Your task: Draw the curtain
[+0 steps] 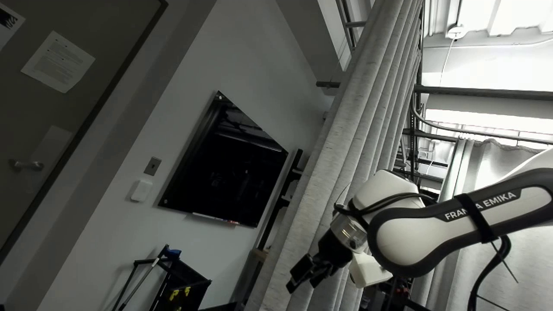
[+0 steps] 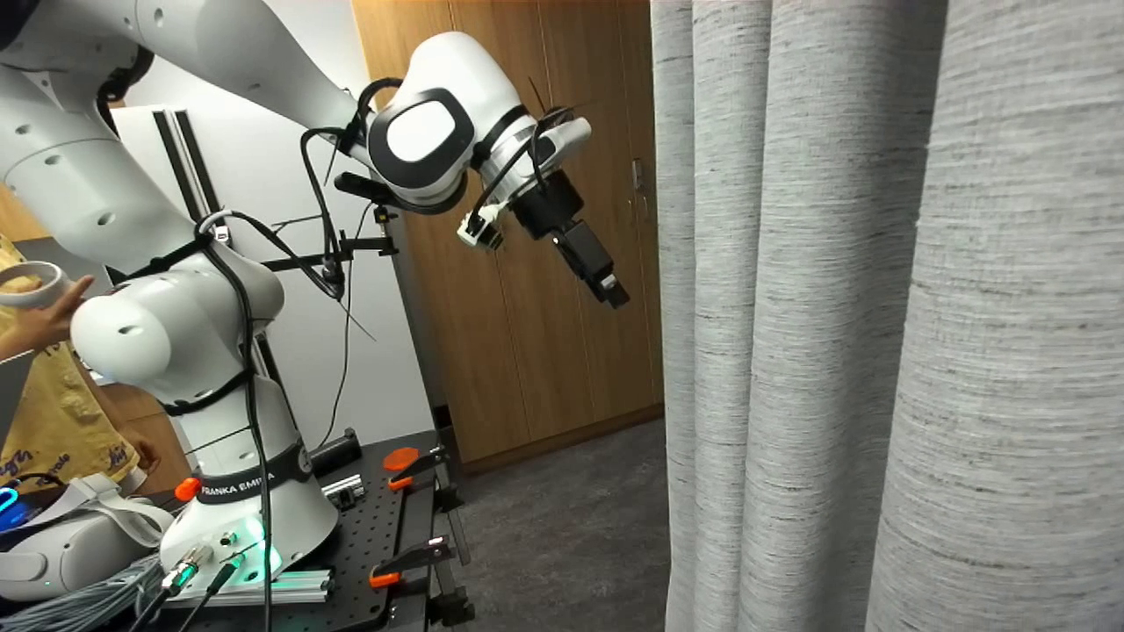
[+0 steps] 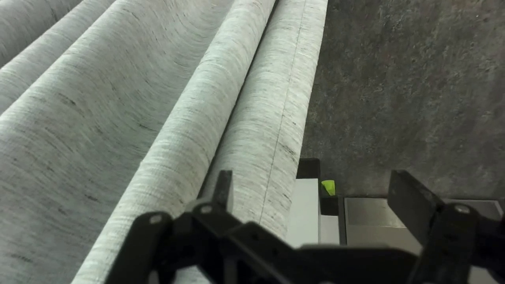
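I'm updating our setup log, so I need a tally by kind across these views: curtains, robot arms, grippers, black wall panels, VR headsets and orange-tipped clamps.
Curtains: 2
Robot arm: 1
Gripper: 1
Black wall panel: 1
VR headset: 1
Orange-tipped clamps: 2
Total: 8

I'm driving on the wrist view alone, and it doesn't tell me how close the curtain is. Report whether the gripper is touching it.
Observer: It is not. In an exterior view, wooden cabinet doors show in the gap between the gripper and the curtain.
Operator: Understood. Now tell me of anyone in sight.
Observer: A person's hand, holding a white bowl, shows at the edge of an exterior view; I cannot tell how far it is from the arm.
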Robot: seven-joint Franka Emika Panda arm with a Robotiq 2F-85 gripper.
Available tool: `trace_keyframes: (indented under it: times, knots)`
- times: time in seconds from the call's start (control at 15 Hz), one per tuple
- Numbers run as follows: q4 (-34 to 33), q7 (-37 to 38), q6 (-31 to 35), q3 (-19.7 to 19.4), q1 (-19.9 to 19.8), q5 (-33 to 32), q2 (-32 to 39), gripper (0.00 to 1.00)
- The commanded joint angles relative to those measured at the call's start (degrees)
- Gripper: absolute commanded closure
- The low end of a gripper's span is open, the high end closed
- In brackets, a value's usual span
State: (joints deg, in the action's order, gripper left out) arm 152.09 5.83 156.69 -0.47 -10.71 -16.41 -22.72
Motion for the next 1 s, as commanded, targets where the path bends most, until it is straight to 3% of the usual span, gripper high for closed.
trace_keyframes:
  times: [0.0, 0.2, 0.6, 0.93]
  knots:
    - [-0.1, -0.4, -0.1, 0.3, -0.3, 0.5, 0.0, 0.0]
    - [-0.1, -0.3, -0.1, 0.3, -0.3, 0.5, 0.1, 0.0]
    - [-0.3, 17.4, -5.5, 7.5, -9.0, -6.3, -2.2, 0.0]
    - [-2.9, 27.7, -4.7, 11.6, -11.5, -10.5, -3.2, 0.0]
